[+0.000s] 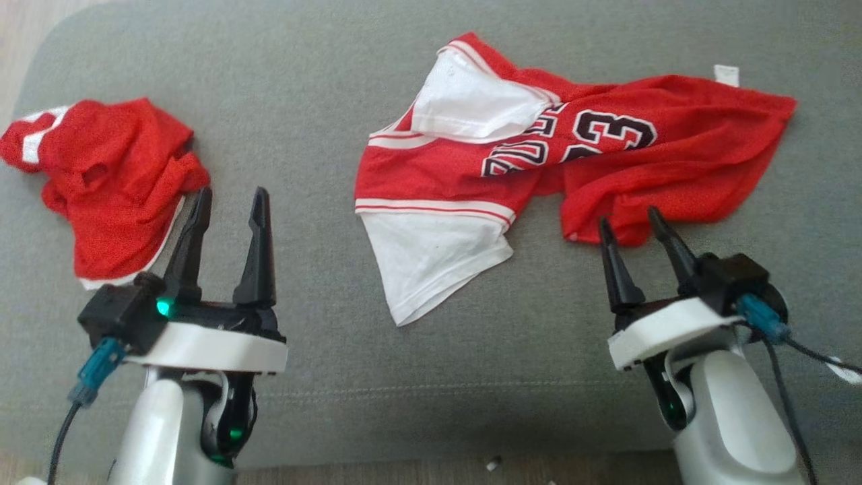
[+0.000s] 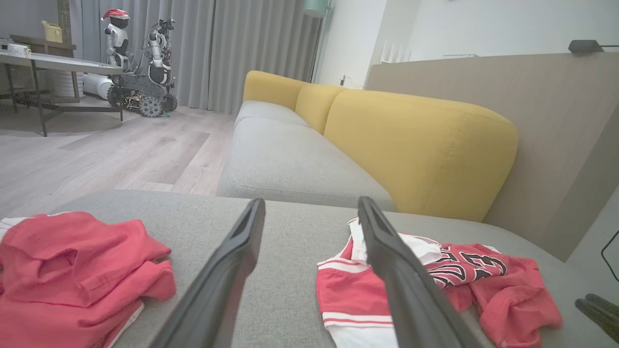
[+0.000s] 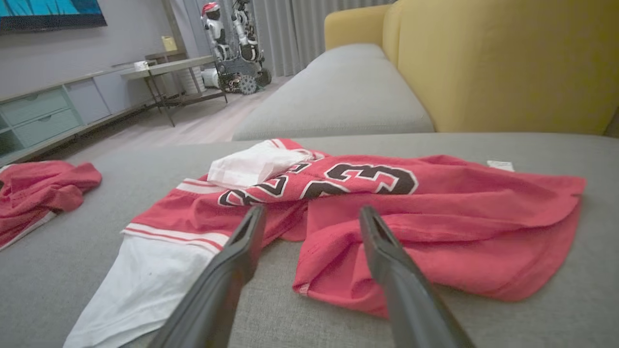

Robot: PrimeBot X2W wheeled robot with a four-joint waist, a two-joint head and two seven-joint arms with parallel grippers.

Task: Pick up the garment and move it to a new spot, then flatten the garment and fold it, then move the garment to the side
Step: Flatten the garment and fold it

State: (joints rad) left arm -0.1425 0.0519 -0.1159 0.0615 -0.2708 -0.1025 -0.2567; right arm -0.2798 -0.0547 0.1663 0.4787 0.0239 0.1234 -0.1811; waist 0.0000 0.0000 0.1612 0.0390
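Observation:
A red and white garment (image 1: 539, 155) with black number 23 lies crumpled across the middle and right of the grey cushion (image 1: 323, 121); the wrist views show it too (image 2: 464, 285) (image 3: 411, 212). My right gripper (image 1: 630, 225) stands open just in front of its red hem, empty (image 3: 312, 217). My left gripper (image 1: 231, 201) is open and empty at the lower left, close beside a second bunched red garment (image 1: 114, 175) (image 2: 72, 270). The left gripper's fingers (image 2: 242, 251) point over bare cushion between the two garments.
A yellow sofa back (image 2: 416, 140) rises behind the cushion, with a grey seat (image 2: 285, 159) beyond. Wooden floor (image 2: 96, 154), a table (image 2: 58, 63) and another robot (image 2: 140, 58) lie far off. The cushion's front edge (image 1: 438, 458) runs just below my arms.

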